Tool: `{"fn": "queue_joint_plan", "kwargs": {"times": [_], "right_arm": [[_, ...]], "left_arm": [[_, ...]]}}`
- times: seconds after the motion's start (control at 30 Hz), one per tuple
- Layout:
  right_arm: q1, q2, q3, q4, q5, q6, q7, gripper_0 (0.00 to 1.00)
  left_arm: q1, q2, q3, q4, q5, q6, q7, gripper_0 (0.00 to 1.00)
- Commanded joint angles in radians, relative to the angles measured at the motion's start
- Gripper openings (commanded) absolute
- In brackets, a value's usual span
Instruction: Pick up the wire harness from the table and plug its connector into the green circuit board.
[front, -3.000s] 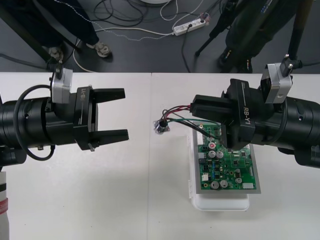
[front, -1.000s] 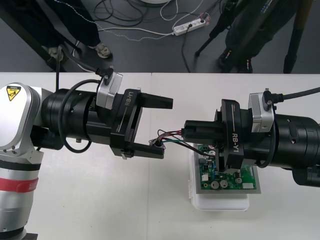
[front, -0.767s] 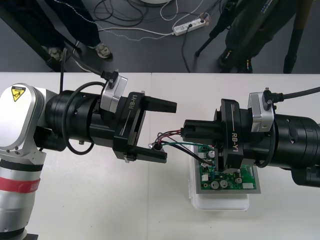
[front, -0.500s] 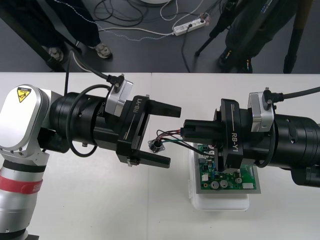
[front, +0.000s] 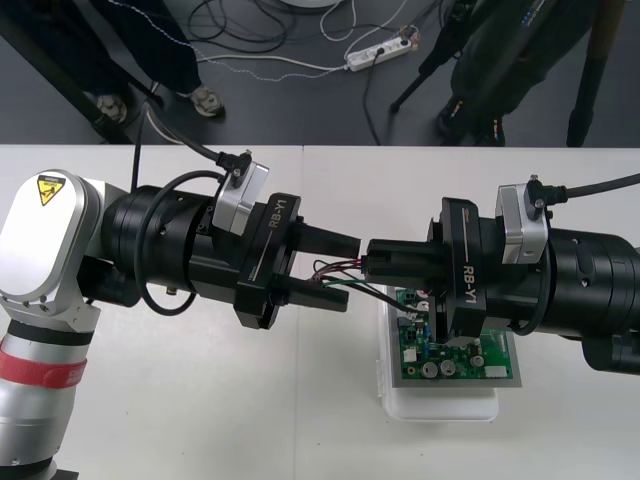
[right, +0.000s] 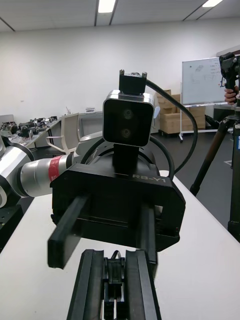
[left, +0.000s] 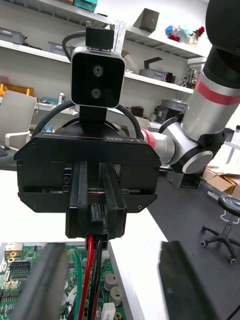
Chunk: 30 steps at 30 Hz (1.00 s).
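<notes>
Left gripper (front: 350, 272) narrowed around wire harness (front: 336, 267), grip unclear; right gripper (front: 372, 262) clamps its plug (left: 97, 216).

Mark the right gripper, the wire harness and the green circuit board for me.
right gripper (front: 372, 258): front view, between its fingertips.
wire harness (front: 338, 264): front view, on the wires just beyond the right gripper.
green circuit board (front: 455, 362): front view, on its near bare part.
</notes>
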Motion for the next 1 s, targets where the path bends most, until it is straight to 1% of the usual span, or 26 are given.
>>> {"fn": "queue_joint_plan", "kwargs": {"times": [0.03, 0.07, 0.73, 0.77, 0.83, 0.9, 0.93, 0.97, 1.0], "right_arm": [[-0.012, 0.014, -0.016, -0.015, -0.019, -0.01, -0.059, 0.0], [-0.012, 0.014, -0.016, -0.014, -0.019, -0.01, -0.06, 0.0], [-0.012, 0.014, -0.021, -0.014, -0.025, -0.01, -0.06, 0.0], [-0.012, 0.014, -0.022, -0.014, -0.024, -0.011, -0.06, 0.01], [-0.012, 0.014, -0.025, -0.014, -0.025, -0.016, -0.062, 0.1], [-0.013, 0.014, -0.031, -0.014, -0.025, -0.016, -0.059, 0.33], [-0.012, 0.014, -0.035, -0.014, -0.025, -0.016, -0.059, 0.69], [-0.013, 0.014, -0.036, -0.014, -0.025, -0.016, -0.057, 0.8], [-0.013, 0.014, -0.038, -0.015, -0.027, -0.016, -0.057, 0.96]], "left_arm": [[-0.028, 0.025, -0.018, -0.005, 0.022, -0.018, 0.056, 0.04], [-0.028, 0.025, -0.02, -0.005, 0.025, -0.015, 0.056, 0.0], [-0.017, 0.025, -0.018, -0.005, 0.049, -0.004, 0.045, 0.0], [-0.017, 0.025, -0.017, -0.005, 0.049, -0.004, 0.045, 0.0], [-0.016, 0.025, -0.018, -0.005, 0.051, -0.004, 0.042, 0.0], [-0.014, 0.025, -0.017, -0.005, 0.051, -0.004, 0.039, 0.0], [-0.012, 0.025, -0.017, -0.005, 0.051, -0.004, 0.036, 0.0], [-0.012, 0.025, -0.018, -0.005, 0.053, -0.004, 0.036, 0.0], [-0.012, 0.025, -0.017, -0.005, 0.053, -0.004, 0.033, 0.0]]}}
